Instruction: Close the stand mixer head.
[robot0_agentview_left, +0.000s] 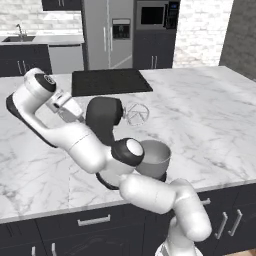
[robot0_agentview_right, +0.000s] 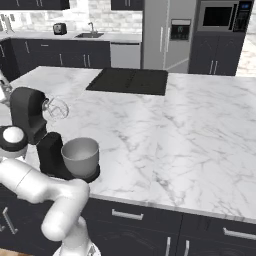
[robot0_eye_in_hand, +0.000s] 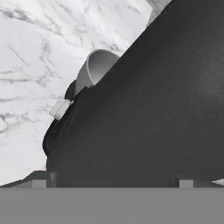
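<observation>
My tool sits right up against the mixer head, its two tips set wide apart at the bottom of the hand view with the dark matte shell between and beyond them; the fingers are spread, clamped on nothing, though I cannot tell whether they touch the shell. In the left base view my tool hangs at the rear of the head, on its left side.

The head stands tilted up on its black column, near the desk's front edge, with the wire whisk at its far end raised in the air, well above the bowl. In the right base view the whisk points right, clear of the silver bowl, which rests on the mixer's base below and just in front of the column. The hand view catches the bowl's rim past the head's edge.

The white marble desk stretches away behind the mixer. A black cooktop is set into its far side. Beyond it, against the back wall, stand a steel fridge, a microwave in dark cabinets, and a sink on the rear counter.
</observation>
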